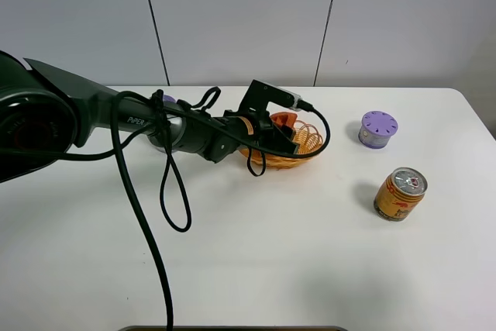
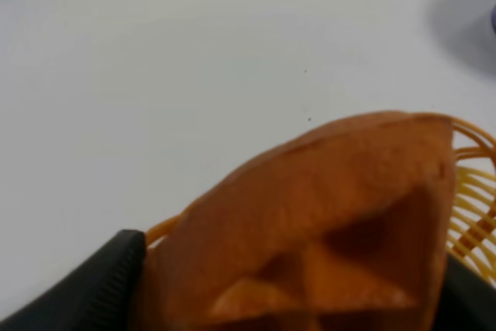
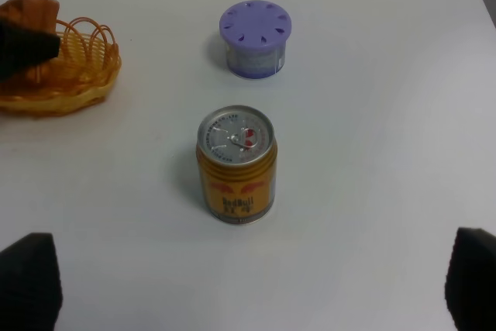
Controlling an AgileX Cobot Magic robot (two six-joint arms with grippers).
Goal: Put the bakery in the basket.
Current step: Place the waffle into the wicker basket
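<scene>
- Bakery (image 2: 325,222): fills most of the left wrist view, orange-brown, with its square dents turned to the camera.
- Sits pinched between the two black fingers (image 2: 93,292) of the left gripper (image 1: 285,136), which press on it from both sides.
- Hangs inside the outline of the basket (image 1: 308,145), at the side nearer the left arm (image 1: 139,118), with the top edge of the bakery above the looped rim.
- Cannot tell whether it touches the basket's floor, as the gripper head covers that part in the high view.
- Basket: golden-orange wicker, rests on the white table (image 1: 271,261) towards the far middle, partly under the left gripper.
- Left arm: reaches in from the left of the high view and stretches low across the table to the basket.
- Black cable (image 1: 174,199): droops from that arm in a loop down to the tabletop.
- Right gripper (image 3: 248,288): spread wide, its dark fingertips well apart with only bare table between them.
- Faces the can (image 3: 235,164) from above.
- Can: gold with a silver top and pull tab, stands upright on the right part of the table, well apart from the basket.
- Purple-lidded tub (image 1: 378,129): stands upright beyond the can, nearer the far edge, to the right of the basket and apart from it.
</scene>
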